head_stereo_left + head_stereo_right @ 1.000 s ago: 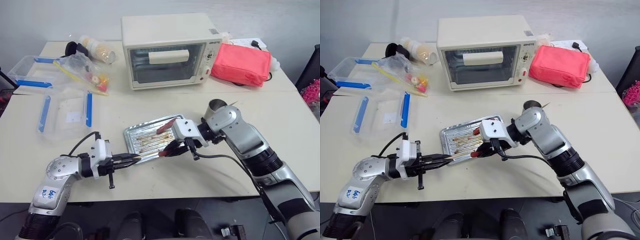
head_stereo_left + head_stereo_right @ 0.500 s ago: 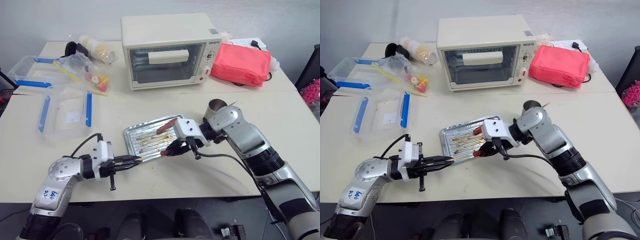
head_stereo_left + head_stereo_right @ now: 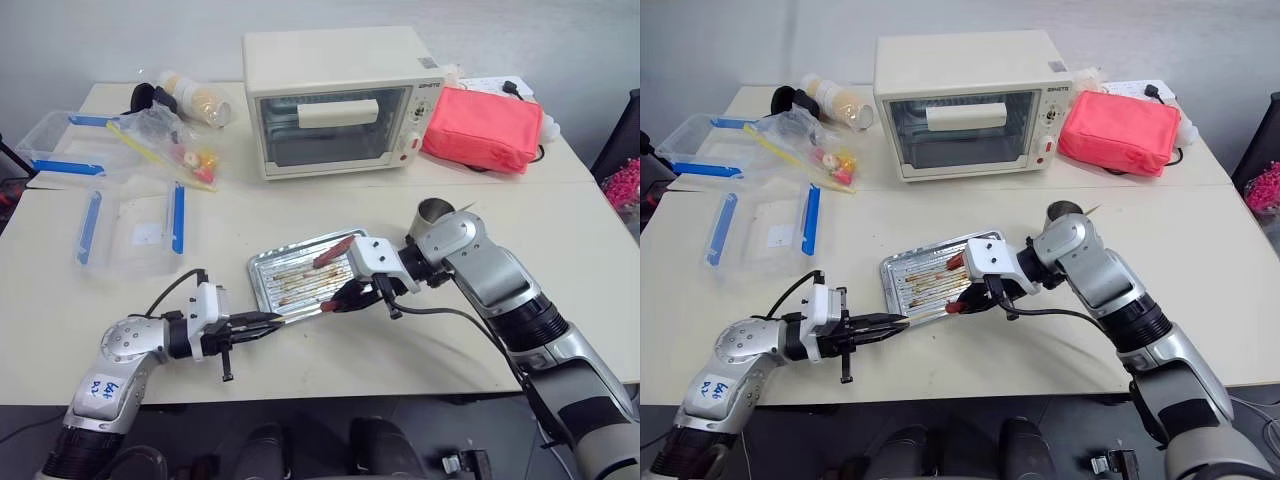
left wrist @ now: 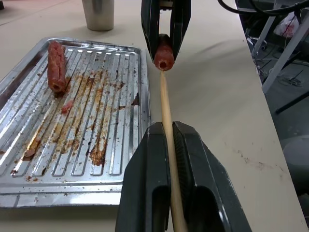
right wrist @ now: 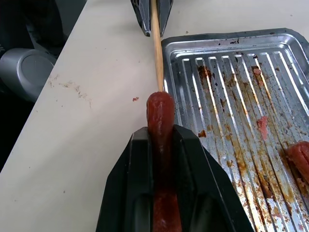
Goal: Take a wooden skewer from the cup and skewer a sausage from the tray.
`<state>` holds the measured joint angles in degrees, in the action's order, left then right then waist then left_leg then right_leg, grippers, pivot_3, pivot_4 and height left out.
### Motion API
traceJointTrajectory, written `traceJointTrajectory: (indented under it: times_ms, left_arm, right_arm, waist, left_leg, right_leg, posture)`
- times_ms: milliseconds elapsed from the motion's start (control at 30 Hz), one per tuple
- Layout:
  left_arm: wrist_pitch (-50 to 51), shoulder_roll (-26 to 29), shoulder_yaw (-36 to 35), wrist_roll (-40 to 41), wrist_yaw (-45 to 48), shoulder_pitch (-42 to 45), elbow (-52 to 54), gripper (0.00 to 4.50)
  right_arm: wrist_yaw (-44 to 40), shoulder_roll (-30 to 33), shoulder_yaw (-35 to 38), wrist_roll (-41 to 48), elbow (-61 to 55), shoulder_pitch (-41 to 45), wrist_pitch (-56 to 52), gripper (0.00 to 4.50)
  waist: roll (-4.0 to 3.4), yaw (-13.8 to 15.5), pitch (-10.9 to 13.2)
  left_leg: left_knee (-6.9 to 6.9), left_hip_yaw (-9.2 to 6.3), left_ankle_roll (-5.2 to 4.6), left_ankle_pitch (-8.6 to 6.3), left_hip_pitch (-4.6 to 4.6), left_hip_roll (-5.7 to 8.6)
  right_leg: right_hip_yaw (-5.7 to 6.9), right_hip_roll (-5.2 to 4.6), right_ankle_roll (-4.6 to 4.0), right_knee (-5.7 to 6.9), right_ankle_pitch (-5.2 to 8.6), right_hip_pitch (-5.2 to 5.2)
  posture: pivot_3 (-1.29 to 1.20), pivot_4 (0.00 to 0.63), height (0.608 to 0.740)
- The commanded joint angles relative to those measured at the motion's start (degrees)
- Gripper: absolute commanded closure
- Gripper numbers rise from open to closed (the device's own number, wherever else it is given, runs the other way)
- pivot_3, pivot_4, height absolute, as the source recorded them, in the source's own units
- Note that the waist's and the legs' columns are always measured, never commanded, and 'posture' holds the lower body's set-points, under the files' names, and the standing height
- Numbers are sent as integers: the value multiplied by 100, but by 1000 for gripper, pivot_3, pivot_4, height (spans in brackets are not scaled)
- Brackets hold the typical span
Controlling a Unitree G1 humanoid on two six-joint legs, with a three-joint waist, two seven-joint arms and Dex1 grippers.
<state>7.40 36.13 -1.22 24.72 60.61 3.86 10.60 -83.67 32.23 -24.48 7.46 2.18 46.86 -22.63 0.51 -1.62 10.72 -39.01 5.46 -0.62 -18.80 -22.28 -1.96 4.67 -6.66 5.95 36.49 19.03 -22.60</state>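
My left gripper [image 4: 170, 126] is shut on the wooden skewer [image 4: 164, 104], which points level toward the sausage [image 4: 163, 56]. My right gripper [image 5: 161, 131] is shut on that sausage [image 5: 160, 113] and holds it just above the tray's near edge. The skewer's tip [image 5: 158, 72] meets the sausage's end face; how deep it sits I cannot tell. The ridged, grease-stained tray [image 3: 262, 281] lies mid-table with a second sausage [image 3: 331, 252] in it. The metal cup [image 3: 433, 212] stands behind my right wrist.
A cream toaster oven [image 3: 335, 98] stands at the back, a red pouch [image 3: 483, 128] to its right. Clear plastic boxes with blue clips [image 3: 130, 225] and a bag of snacks [image 3: 170, 140] lie at the left. The table's front edge runs just below both grippers.
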Motion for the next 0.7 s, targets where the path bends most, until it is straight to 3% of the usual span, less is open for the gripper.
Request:
traceJointTrajectory:
  times_ms: [33,700]
  left_arm:
    - [-116,-35,-39,20,6,-12,71,4500]
    - [-52,-166,-108,296,140,0,246,4500]
  right_arm:
    - [-38,36,131,123,-188,140,24,3980]
    - [-64,68,56,112,-127,85,60,3980]
  waist:
    - [0,0,0]
    - [0,0,0]
  left_leg:
    - [0,0,0,0,0,0]
    - [-1,0,0,0,0,0]
  right_leg:
    - [0,0,0,0,0,0]
    - [12,0,0,1,0,0]
  posture:
    - [0,150,740]
    - [0,150,740]
